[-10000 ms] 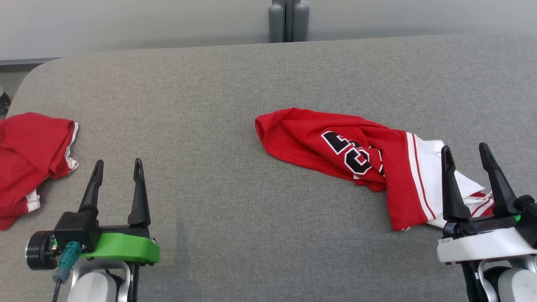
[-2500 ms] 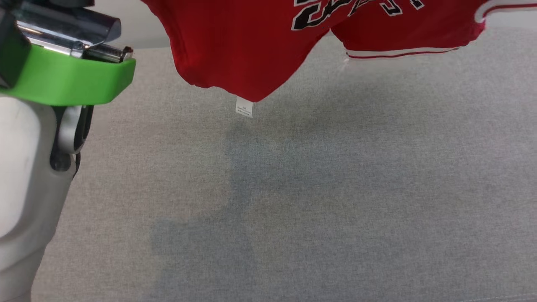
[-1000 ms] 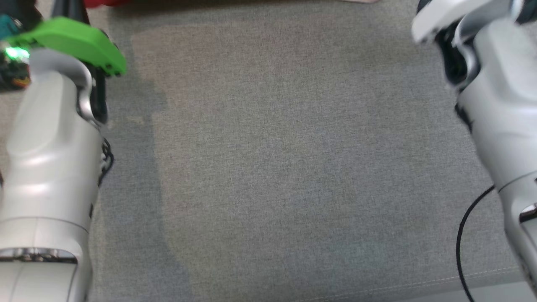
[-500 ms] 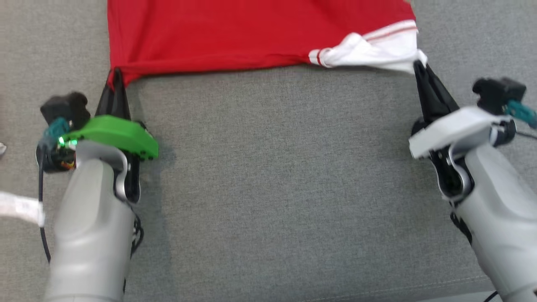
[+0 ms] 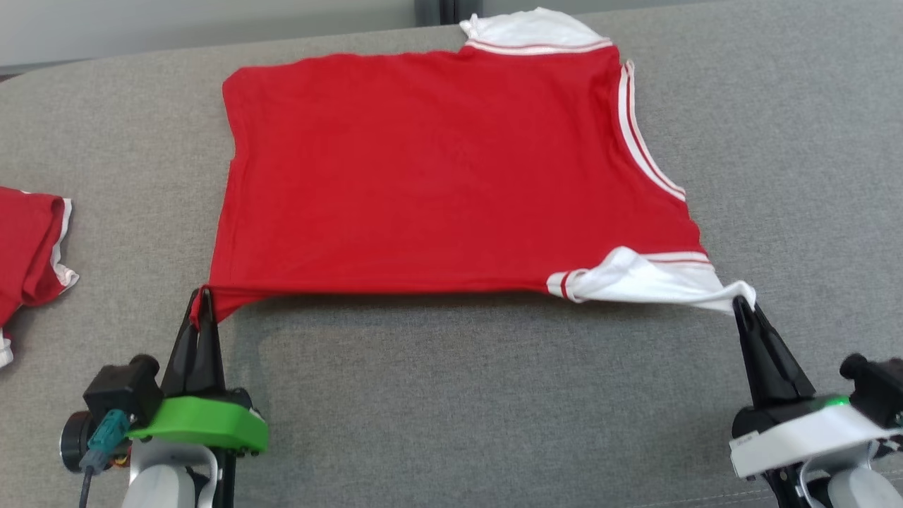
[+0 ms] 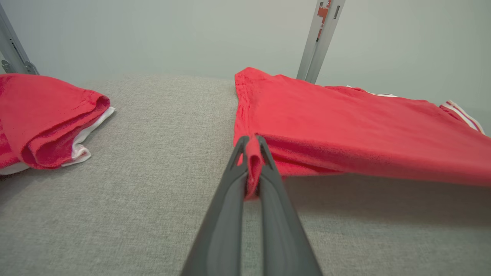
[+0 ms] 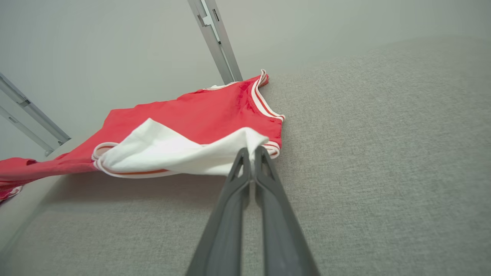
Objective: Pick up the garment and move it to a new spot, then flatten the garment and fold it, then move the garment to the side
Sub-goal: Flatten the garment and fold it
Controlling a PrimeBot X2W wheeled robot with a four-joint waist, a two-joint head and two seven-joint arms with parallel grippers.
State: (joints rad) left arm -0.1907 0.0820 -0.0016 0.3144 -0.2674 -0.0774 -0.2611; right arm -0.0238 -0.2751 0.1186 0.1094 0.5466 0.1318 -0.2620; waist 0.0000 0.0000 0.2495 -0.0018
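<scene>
The red garment lies spread in the middle of the grey worktop, with its far edge close to the back border. Most of the cloth is flat and smooth. The near edge is not down. It hangs a little above the worktop, stretched between the two grippers, and a shadow lies under it.

The left gripper is clamped on the near left corner of the garment, with red cloth pinched between its fingers. The right gripper is clamped on the near right corner, where the white part of the garment is bunched and turned over. A second red garment lies bundled at the left border, well apart.

I judge that the moving is done and that the flattening step is in hand, almost at its end. The next move calls for lowering both corners together onto the worktop. The edge should be kept tight so that no crease comes, and only then should the grippers let go. The white part probably needs smoothing before the fold begins.
</scene>
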